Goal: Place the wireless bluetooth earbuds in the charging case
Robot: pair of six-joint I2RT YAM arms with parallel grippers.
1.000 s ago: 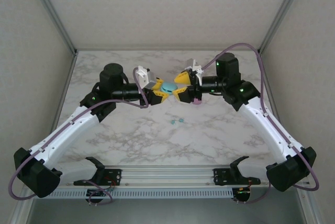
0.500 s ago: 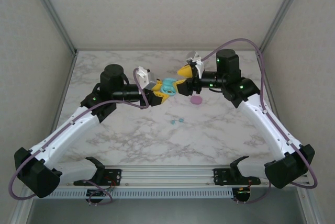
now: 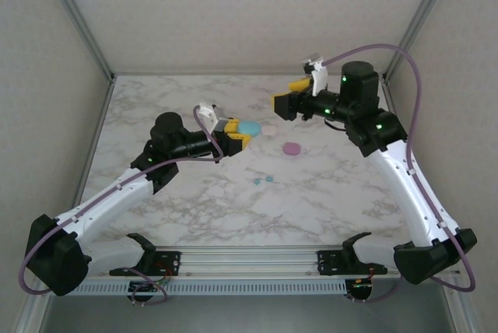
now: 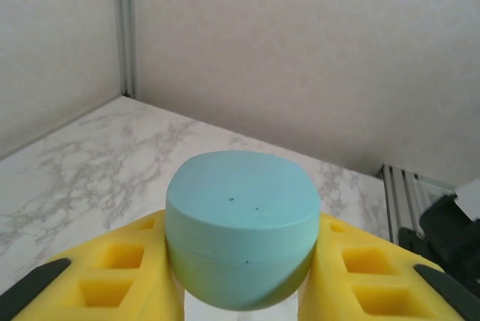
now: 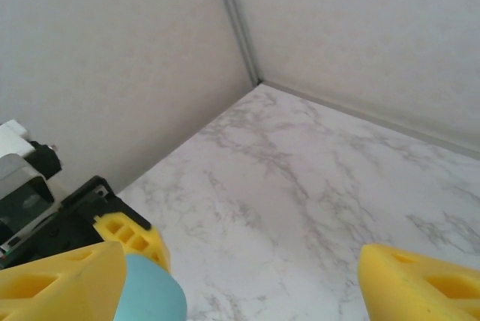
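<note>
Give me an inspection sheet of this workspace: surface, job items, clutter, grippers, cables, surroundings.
Surface: marble-patterned table top.
Job's things: two tiny teal earbuds lie loose side by side mid-table, not in any case; teal charging case, lid closed, is clamped between yellow fingers.
Clutter: pink rounded case on the table; small whitish piece just right of the teal case, too small to identify.
Grippers: left gripper shut on the teal charging case; right gripper open, holding nothing, apart from the case.
Cables: a purple cable loops along each arm; neither crosses the earbuds.
Surroundings: pale walls with metal corner posts; mounting rail along the near edge.
</note>
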